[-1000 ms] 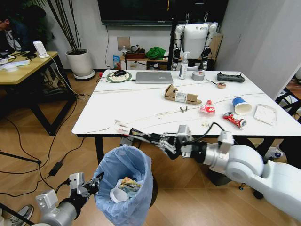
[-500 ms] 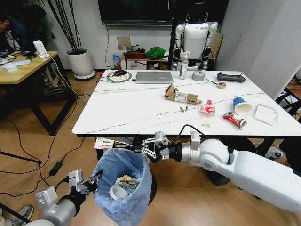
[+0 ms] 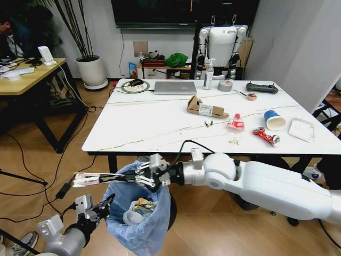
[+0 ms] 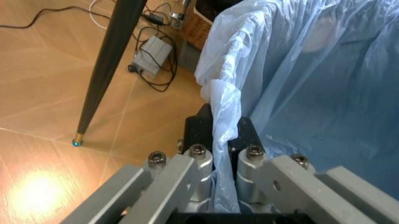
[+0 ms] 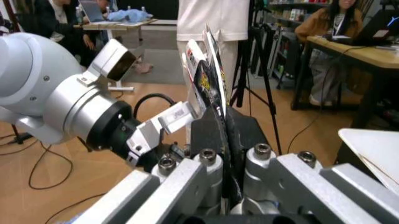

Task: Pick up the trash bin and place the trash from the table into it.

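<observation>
The trash bin (image 3: 139, 216), lined with a light-blue bag, hangs low in front of the table (image 3: 154, 125). My left gripper (image 3: 106, 205) is shut on the bag's rim (image 4: 223, 107) at the bin's left side. My right gripper (image 3: 123, 178) reaches across the bin's mouth, shut on a long flat snack wrapper (image 3: 88, 180) that sticks out past the left rim. The wrapper (image 5: 209, 79) stands clamped between the fingers. More trash lies on the table: a torn cardboard box (image 3: 205, 109), a crushed plastic bottle with a red cap (image 3: 235, 122), a blue cup (image 3: 274, 119), a crushed red can (image 3: 265, 136) and a white packet (image 3: 301, 129).
A silver laptop (image 3: 175, 87), a tape roll (image 3: 225, 85), a spray bottle (image 3: 208, 74) and a black controller (image 3: 261, 88) stand along the table's far edge. A yellow desk (image 3: 26, 74) is at the left. Cables (image 3: 32, 176) run over the floor.
My right arm has swung left and down from the table's front edge, carrying the wrapper over the bin and past its left rim. The left gripper keeps its hold on the bag.
</observation>
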Controlling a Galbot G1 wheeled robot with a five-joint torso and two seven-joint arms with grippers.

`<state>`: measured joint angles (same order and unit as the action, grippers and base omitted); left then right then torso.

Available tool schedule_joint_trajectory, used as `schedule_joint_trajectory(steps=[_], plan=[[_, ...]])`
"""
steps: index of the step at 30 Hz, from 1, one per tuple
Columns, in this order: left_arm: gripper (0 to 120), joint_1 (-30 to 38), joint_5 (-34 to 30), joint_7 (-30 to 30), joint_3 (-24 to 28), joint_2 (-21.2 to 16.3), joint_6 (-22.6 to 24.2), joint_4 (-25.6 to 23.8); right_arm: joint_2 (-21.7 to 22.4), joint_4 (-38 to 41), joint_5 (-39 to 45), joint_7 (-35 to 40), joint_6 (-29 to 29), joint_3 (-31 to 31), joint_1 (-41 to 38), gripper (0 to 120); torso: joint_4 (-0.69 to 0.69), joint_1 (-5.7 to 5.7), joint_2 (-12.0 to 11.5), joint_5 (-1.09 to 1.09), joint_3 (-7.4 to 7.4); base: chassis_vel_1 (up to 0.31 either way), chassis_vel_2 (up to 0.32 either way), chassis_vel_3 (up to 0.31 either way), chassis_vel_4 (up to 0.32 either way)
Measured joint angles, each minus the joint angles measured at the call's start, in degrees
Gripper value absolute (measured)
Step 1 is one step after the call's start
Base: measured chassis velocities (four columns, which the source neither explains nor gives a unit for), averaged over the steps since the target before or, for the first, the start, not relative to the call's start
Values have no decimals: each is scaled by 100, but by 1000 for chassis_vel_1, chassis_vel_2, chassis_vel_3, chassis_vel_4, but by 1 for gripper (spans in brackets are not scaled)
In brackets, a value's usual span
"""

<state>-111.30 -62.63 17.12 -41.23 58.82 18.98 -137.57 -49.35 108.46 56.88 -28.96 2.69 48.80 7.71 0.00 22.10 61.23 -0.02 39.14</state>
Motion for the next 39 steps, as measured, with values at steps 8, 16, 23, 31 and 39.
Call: schedule_joint_trajectory(steps=[8, 16, 23, 31, 39], plan=[[0, -89, 36, -40, -105, 29, -6, -59, 28, -75, -67, -115, 0, -41, 67, 0, -1, 0, 0, 1, -1, 0, 0, 0, 0], [0, -122, 62, -40, -43, 95, -8, -77, 138, -90, -95, -263, 4, -114, 91, 20, -1, 0, 0, 2, -1, 0, 0, 0, 0], [0, -125, 66, -41, -35, 119, -5, -87, 152, -90, -87, -310, 3, -149, 96, 46, 0, 0, 0, 2, -1, 0, 0, 0, 0], [0, -217, 69, -31, -48, 135, 17, -112, 196, -87, -39, -318, -1, -259, 101, 76, 0, 0, 0, 2, 0, 0, 0, 0, 0], [0, -413, 240, -31, -109, 189, 29, -114, 491, -256, 129, 353, -79, -1311, 556, 99, 0, 0, 0, 2, 0, 0, 0, 0, 0]])
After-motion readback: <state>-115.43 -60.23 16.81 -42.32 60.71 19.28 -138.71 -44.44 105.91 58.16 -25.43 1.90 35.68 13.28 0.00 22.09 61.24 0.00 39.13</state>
